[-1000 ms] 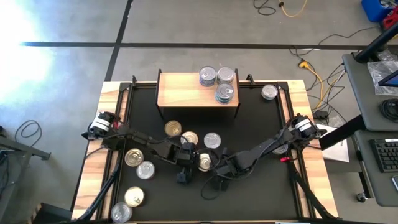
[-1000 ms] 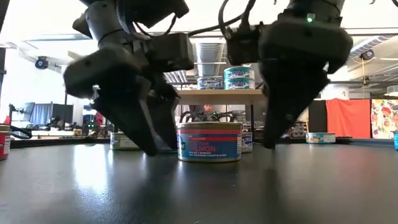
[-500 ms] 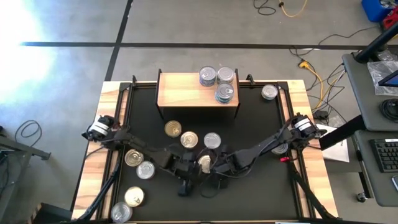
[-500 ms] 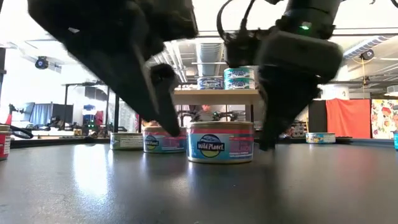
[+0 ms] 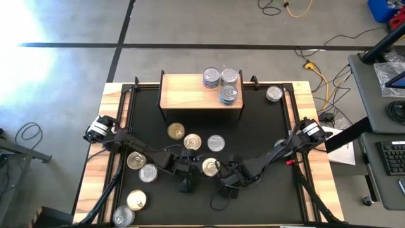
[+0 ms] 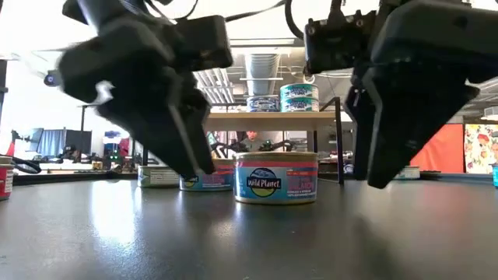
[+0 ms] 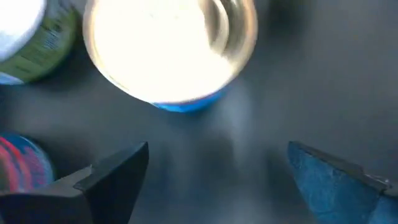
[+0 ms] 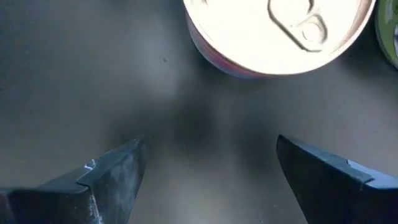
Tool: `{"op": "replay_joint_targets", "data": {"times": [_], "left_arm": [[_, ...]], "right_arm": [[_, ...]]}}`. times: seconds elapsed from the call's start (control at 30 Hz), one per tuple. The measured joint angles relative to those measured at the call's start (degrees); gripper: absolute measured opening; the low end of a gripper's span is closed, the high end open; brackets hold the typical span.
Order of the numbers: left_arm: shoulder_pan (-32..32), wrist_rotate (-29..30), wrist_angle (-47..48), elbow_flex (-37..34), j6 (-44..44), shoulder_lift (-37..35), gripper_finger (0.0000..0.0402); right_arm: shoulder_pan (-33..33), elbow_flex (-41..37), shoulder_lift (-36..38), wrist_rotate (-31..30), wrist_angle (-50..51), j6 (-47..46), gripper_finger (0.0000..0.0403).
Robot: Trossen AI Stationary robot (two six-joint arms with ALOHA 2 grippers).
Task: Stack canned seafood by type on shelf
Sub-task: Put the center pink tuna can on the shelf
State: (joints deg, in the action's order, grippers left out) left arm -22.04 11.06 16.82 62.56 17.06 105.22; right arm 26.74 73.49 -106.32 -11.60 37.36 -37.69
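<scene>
Left gripper [image 5: 188, 166] spread wide, empty; right gripper [image 5: 228, 172] likewise, flanking gold-lidded can [image 5: 210, 166], touching nothing.

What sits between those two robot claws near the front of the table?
One gold-lidded can stands between the left gripper and the right gripper, untouched; both are open. The high view and low view show it.

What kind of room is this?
Probably a robot lab or workshop: two robot arms work at a table of tins, cables trail across a bare floor, and a desk with a keyboard stands beside it.
</scene>
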Motion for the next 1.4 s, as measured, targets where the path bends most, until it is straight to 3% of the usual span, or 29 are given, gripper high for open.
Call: {"op": "replay_joint_targets", "data": {"times": [0.27,0.87,1.4], "left_arm": [[4.44,-3.47,-3.18,-1.80,-6.53,-0.16,0.0394],[6.75,-2.13,-17.67,-5.81,-18.48,1.46,0.0400],[6.73,-2.61,-30.94,-5.65,-15.03,7.44,0.0400]], "right_arm": [[-0.86,0.00,-0.02,0.07,-1.30,1.27,0.0343],[-6.36,-0.98,-0.72,1.28,-7.02,5.63,0.0334],[-9.90,-1.68,-0.72,2.23,-9.42,6.01,0.0322]]}}
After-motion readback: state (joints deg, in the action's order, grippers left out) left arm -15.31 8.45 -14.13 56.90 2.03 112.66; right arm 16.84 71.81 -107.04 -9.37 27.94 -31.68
